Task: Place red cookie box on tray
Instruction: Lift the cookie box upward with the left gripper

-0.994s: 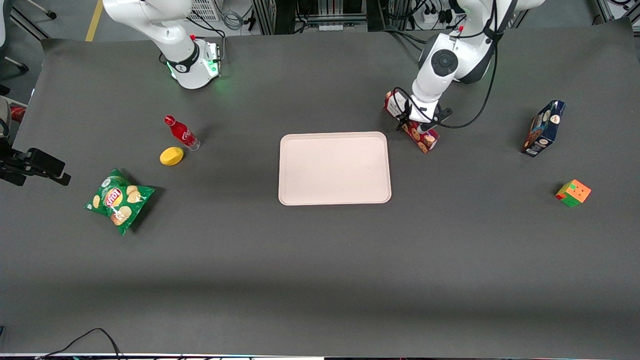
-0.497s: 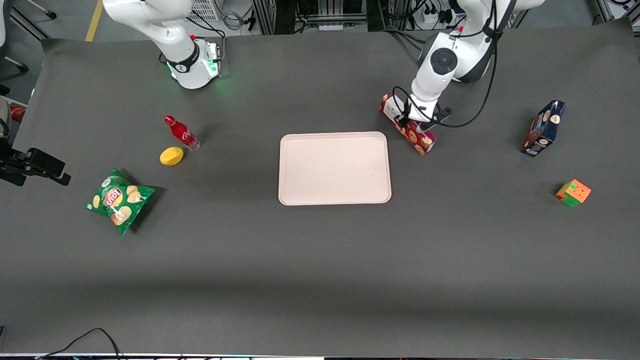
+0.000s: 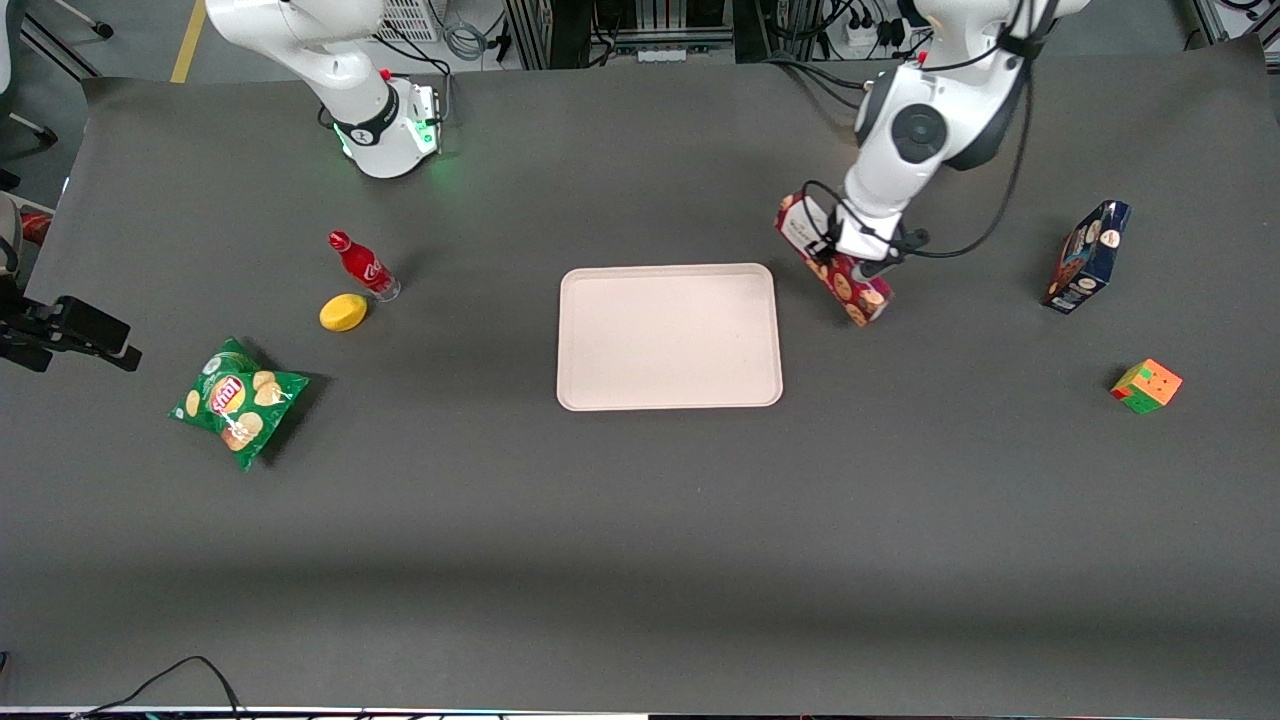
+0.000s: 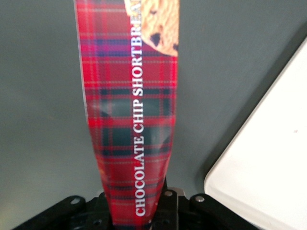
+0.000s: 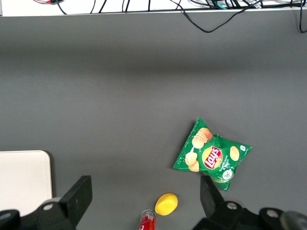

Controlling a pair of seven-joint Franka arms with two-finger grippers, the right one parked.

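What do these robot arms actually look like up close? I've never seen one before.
The working left arm is glossy white, built of rounded segments, with a dark grey round cap on one joint and loose black cables looping beside its wrist. Its gripper is black, closed on the long dark-red plaid cardboard cookie box beside the pale beige tray. The parked arm's white base glows green.

The cookie box (image 4: 132, 110) is dark-red plaid with white lettering and brown cookies; the black gripper (image 4: 135, 211) clamps its middle; the tray (image 3: 669, 336) is pale beige; the table (image 3: 640, 520) dark grey; the chip bag (image 3: 238, 398) green; the lemon (image 3: 343, 312) yellow.
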